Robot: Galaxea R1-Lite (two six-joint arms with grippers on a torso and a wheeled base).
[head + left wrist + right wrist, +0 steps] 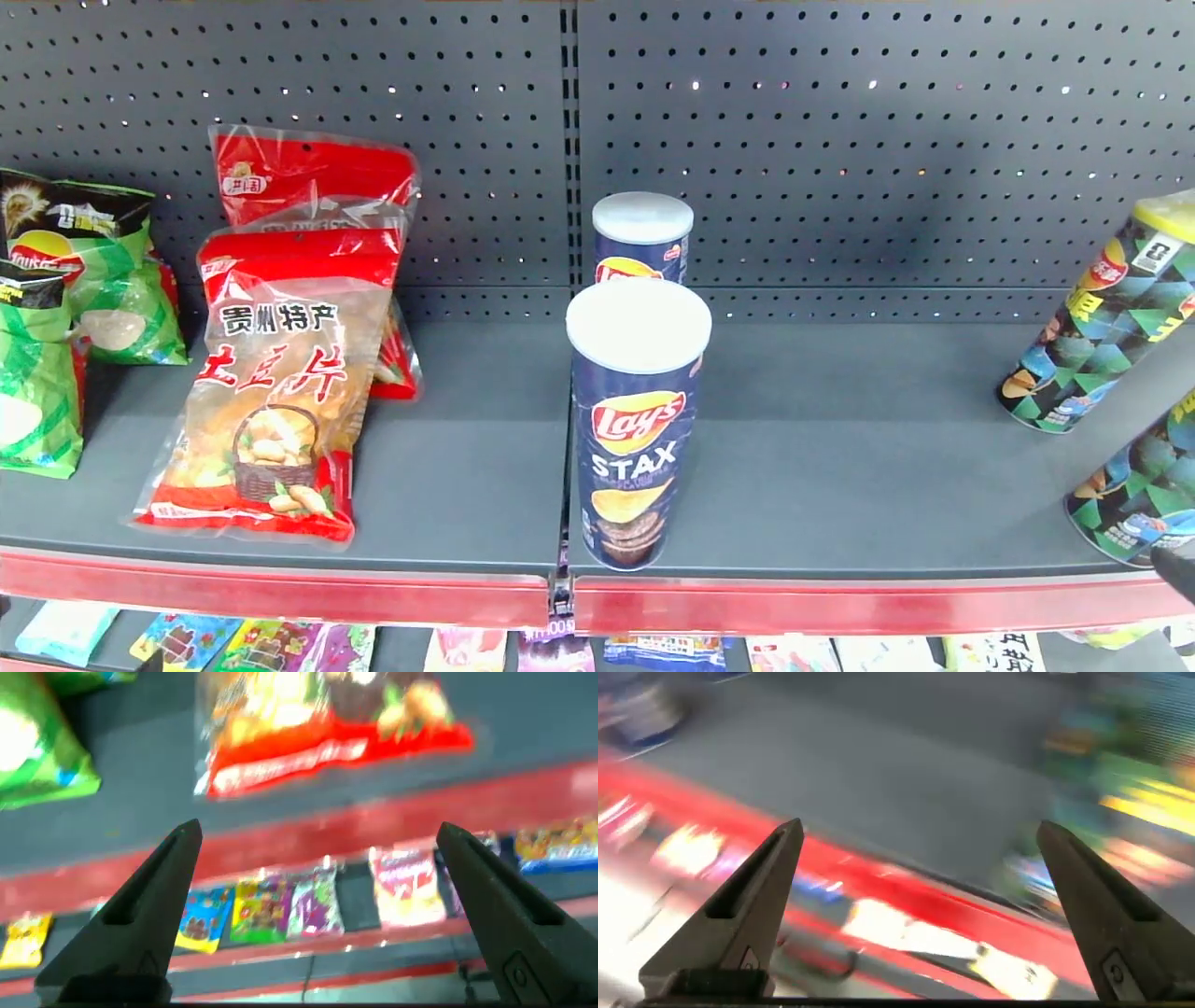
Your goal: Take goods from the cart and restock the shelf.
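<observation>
Two blue chip cans stand on the grey shelf (822, 467), one at the front (637, 420) and one behind it (642, 238). A red bag of potato slices (271, 383) leans in front of a second red bag (308, 173); the front bag (327, 728) also shows in the left wrist view. Green chip bags (56, 308) sit at the far left. My left gripper (318, 840) is open and empty, in front of the shelf's red edge (355, 817). My right gripper (920, 840) is open and empty too, over the red edge (878, 887) near the patterned cans (1120, 793).
Two patterned cans (1102, 317) lean at the shelf's right end. A perforated back panel (840, 140) closes the shelf. A lower shelf holds several small colourful packets (271, 644). Bare shelf room lies right of the blue cans.
</observation>
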